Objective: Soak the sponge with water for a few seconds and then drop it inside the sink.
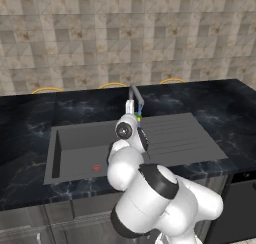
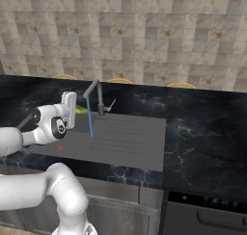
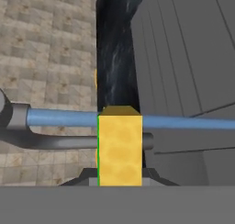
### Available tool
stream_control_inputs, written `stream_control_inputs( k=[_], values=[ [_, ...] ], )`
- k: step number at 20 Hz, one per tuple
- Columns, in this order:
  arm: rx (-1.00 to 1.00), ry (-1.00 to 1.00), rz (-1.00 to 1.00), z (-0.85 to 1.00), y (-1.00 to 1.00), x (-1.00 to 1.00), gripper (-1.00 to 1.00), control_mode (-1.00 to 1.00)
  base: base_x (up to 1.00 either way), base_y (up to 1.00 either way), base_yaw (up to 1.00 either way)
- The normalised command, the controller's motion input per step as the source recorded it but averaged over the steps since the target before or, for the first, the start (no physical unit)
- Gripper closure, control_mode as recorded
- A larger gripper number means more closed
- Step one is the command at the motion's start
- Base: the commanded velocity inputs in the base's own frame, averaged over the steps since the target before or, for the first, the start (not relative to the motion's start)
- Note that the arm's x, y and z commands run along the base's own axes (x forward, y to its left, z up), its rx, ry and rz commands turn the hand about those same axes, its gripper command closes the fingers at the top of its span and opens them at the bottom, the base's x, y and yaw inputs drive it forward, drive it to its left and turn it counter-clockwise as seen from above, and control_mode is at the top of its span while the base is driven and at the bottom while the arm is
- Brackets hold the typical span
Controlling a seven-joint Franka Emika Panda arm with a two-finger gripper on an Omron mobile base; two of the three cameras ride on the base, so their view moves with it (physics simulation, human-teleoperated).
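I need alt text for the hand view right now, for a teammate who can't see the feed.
A yellow sponge with a thin green edge stands clamped in the end effector, right against the light-blue water stream that runs across the picture. The dark grey tap lies alongside the stream, with the sink and its ribbed drainboard beyond and the tiled wall at the left.

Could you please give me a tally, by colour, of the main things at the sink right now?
Yellow with green: 1, the sponge in the shut gripper
Light blue: 1, the water
Dark grey: 2, the sink and the tap
Red: 1, the small spot on the basin floor
Black marbled: 1, the countertop
Total: 6
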Motion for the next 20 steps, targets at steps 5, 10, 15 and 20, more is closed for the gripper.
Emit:
stream_control_inputs(
  k=[5, 10, 15, 20],
  values=[
    [0.02, 0.0, 0.0, -0.05, 0.0, 0.07, 1.0, -1.0, 0.0, 0.0, 0.0],
    [0.03, 0.0, 0.0, 0.0, 0.0, 0.07, 1.0, -1.0, 0.0, 0.0, 0.0],
    [0.02, 0.0, 0.0, -0.08, 0.0, 0.09, 1.0, -1.0, 0.0, 0.0, 0.0],
    [0.02, 0.0, 0.0, -0.16, 0.0, 0.1, 1.0, -1.0, 0.0, 0.0, 0.0]
  ],
)
